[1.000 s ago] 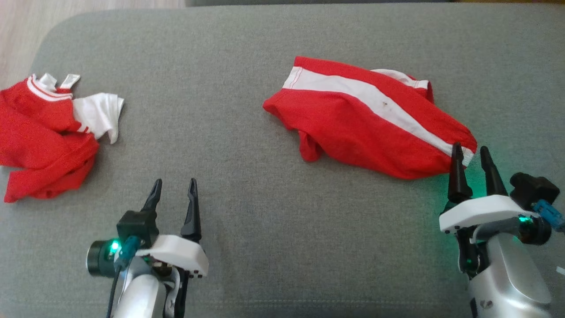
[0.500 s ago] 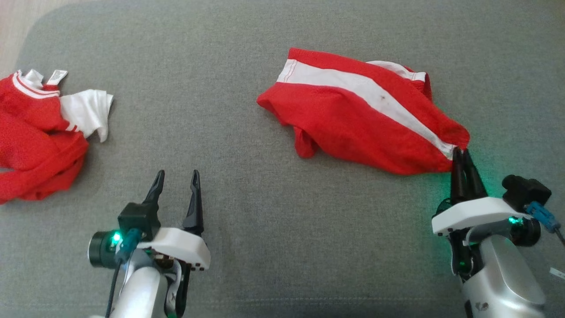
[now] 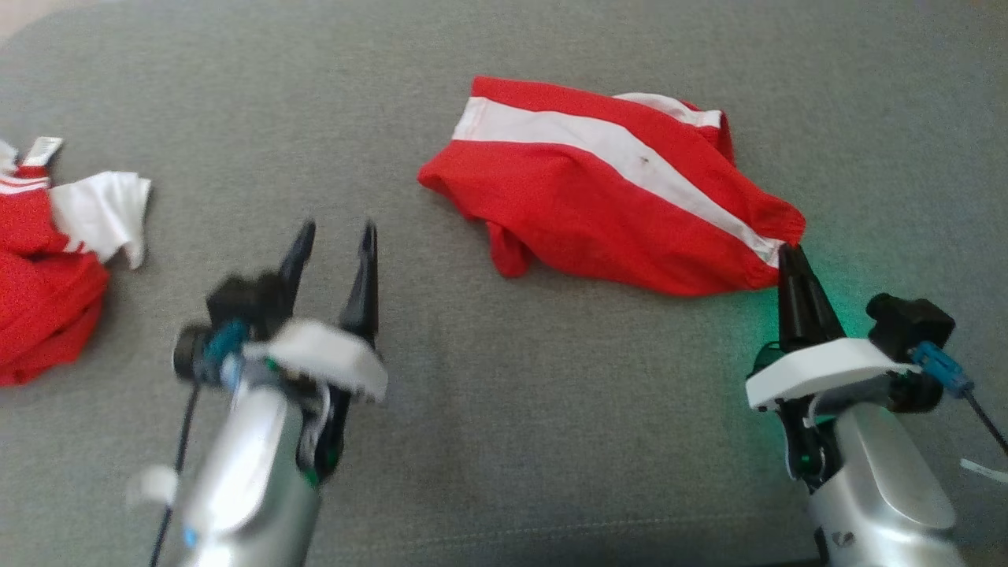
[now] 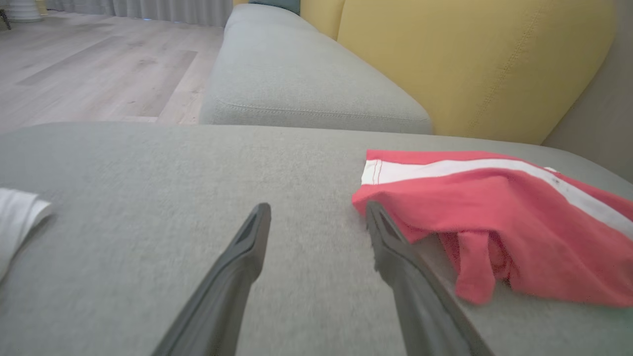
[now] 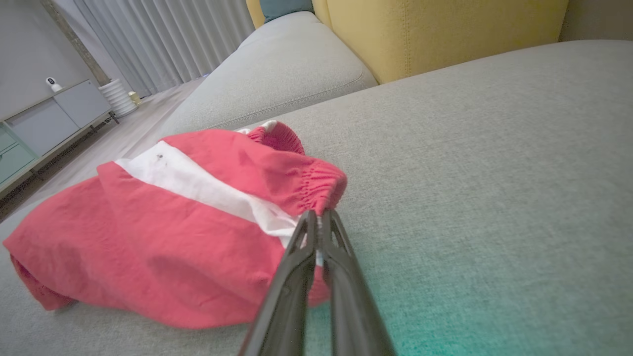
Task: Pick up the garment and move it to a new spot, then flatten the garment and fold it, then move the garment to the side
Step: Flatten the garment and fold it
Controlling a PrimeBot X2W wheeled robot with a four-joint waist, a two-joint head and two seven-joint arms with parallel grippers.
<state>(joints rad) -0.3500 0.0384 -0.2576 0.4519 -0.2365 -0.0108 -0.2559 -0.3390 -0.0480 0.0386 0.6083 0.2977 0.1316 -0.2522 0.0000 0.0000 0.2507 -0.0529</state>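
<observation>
Red garment (image 3: 598, 213) pinched at its gathered edge by the right gripper (image 5: 319, 217).
The garment is laid crumpled on the grey cushion (image 3: 504, 457), right of centre. The right gripper's fingers are pressed together on its near corner. The left gripper (image 3: 339, 228), blurred, is held spread over bare cushion, seemingly clear of the cloth. Another red-and-white piece (image 3: 47, 299) is seen far left.

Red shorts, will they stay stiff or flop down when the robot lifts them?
Probably flop: the red shorts lie rumpled and saggy on the cushion. They look thin, so likely light. The right gripper pinches just the gathered edge, so the rest should dangle.
</observation>
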